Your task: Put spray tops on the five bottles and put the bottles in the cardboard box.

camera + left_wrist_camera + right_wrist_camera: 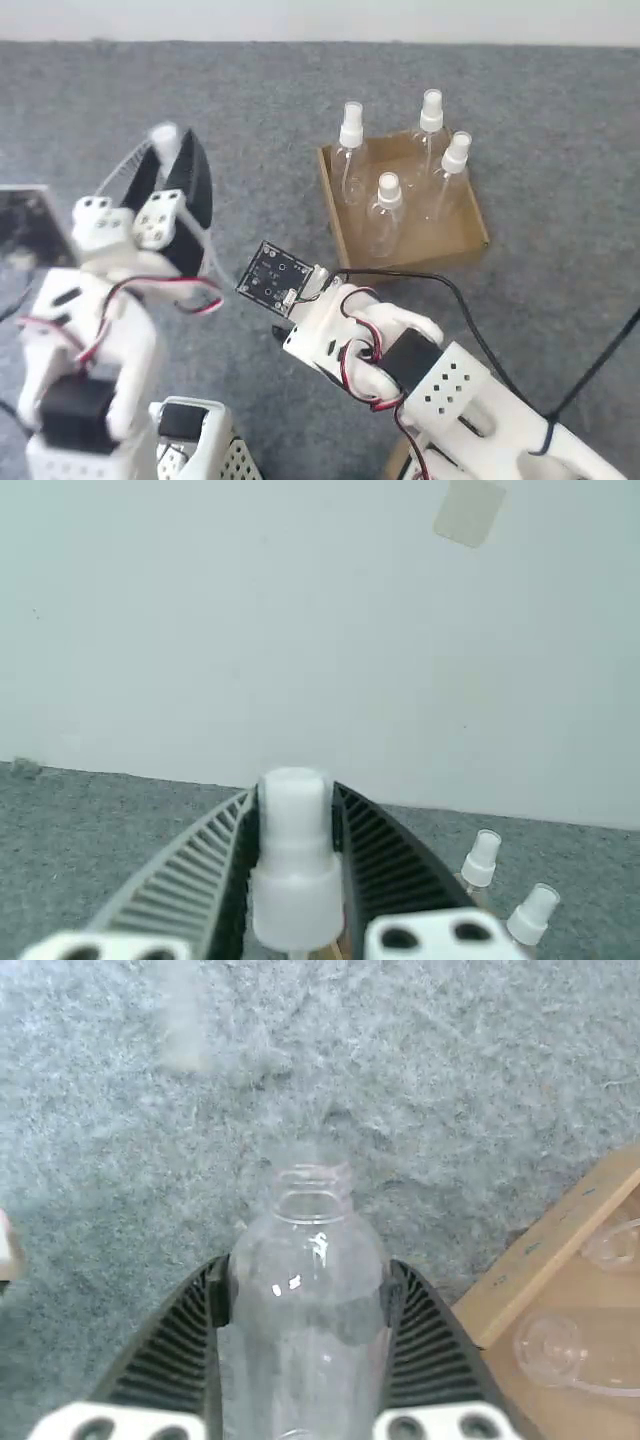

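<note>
Worktop [560, 120]: grey, fuzzy, carpet-like cover on all my feeds.
Wall [200, 630]: plain and pale, rising from the worktop's far edge.
Patch [470, 510]: tan square, tilted, stuck high on the wall.
Light: soft and even, as I see it.

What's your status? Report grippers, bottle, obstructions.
Left gripper shut on spray top, held aloft. Right gripper shut on open bottle, beside cardboard box. Four capped bottles stand in box. Nothing seen blocking the box.
</note>
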Robot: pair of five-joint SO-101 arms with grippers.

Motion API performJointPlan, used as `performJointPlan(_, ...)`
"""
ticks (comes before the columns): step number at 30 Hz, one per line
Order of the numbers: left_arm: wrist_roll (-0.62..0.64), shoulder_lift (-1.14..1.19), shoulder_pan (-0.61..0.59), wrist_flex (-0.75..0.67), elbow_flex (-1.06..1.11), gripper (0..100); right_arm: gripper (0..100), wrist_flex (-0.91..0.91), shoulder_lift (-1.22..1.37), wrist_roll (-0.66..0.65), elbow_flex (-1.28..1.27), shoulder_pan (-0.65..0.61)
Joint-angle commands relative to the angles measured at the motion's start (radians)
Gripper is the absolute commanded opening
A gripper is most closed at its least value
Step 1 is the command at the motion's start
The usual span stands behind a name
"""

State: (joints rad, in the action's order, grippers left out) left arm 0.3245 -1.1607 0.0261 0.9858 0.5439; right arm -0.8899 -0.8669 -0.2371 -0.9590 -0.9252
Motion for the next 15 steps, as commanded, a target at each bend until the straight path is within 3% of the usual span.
performJointPlan(1, 0.009, -0.009, 0.006, -0.091, 0.064, 3, 0.7, 0.024, -0.045, 0.038, 0.008, -0.016)
performJointPlan(15, 0.011, -0.012, 0.006, -0.150, 0.252, 3, 0.7, 0.016, -0.045, 0.043, 0.006, -0.018)
